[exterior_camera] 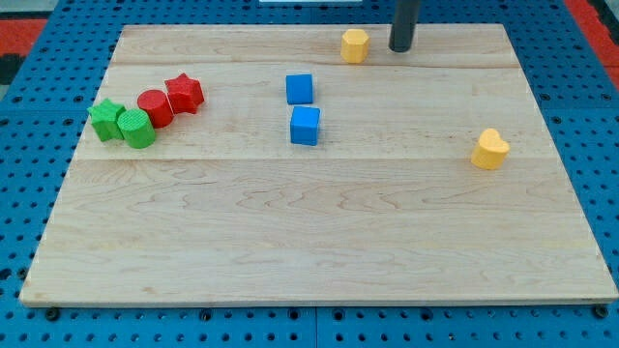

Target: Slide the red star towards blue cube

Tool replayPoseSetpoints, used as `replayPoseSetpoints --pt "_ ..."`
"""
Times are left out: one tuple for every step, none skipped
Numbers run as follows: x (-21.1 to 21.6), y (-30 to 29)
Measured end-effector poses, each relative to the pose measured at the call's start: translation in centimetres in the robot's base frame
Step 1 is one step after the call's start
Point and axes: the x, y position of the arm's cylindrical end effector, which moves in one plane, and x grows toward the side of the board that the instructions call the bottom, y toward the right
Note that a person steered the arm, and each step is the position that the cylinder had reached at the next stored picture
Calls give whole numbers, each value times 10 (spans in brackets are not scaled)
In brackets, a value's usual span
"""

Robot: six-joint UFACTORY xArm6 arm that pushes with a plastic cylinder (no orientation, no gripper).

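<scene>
Rod of dark metal enters from the view's top, its upper length cut off by the frame edge; my tip (401,48) rests on the pale wooden desk (319,242), just right of a yellow hexagonal block (355,44), apart from it. No jaws fitted; the rod holds nothing. Red star block (184,93) lies far off at the view's left, touching a red cylinder (154,106). Beside these, a green cylinder (136,129) and green star (105,119). Two blue cubes, upper (300,89) and lower (306,126), sit mid-desk. Yellow heart-like block (490,149) at right; its shape is hard to confirm.
</scene>
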Motion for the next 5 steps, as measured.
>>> replayPoseSetpoints --pt "0 -83" --pt "0 -90" --pt "-32 -114" --pt "-35 -179" --pt "12 -191"
